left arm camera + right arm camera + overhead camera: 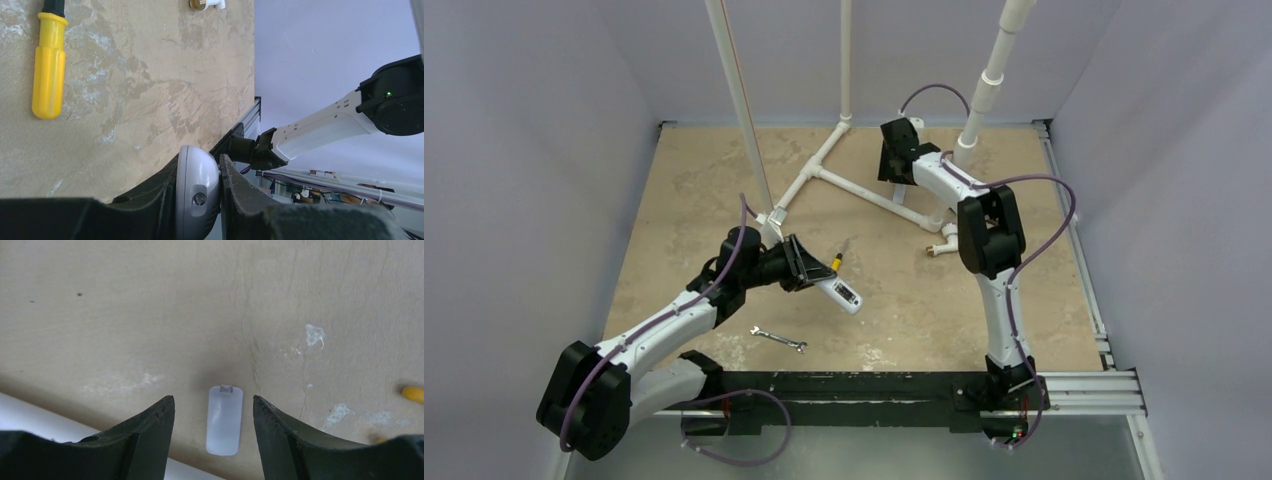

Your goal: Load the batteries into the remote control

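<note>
Left gripper (199,166) is clamped on the white remote control (846,294), held out over the table (694,200).
Right gripper (212,401) is spread, touching nothing, above a small white battery cover (225,421) laid flat, seemingly set aside so the compartment is open for batteries.

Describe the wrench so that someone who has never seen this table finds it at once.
Start at the black rail along the near edge. Just beyond its left part, on the tan tabletop, lies the wrench, nearer than the white remote control. It alone is thin bare silver metal; the screwdriver beyond has a yellow handle.
</note>
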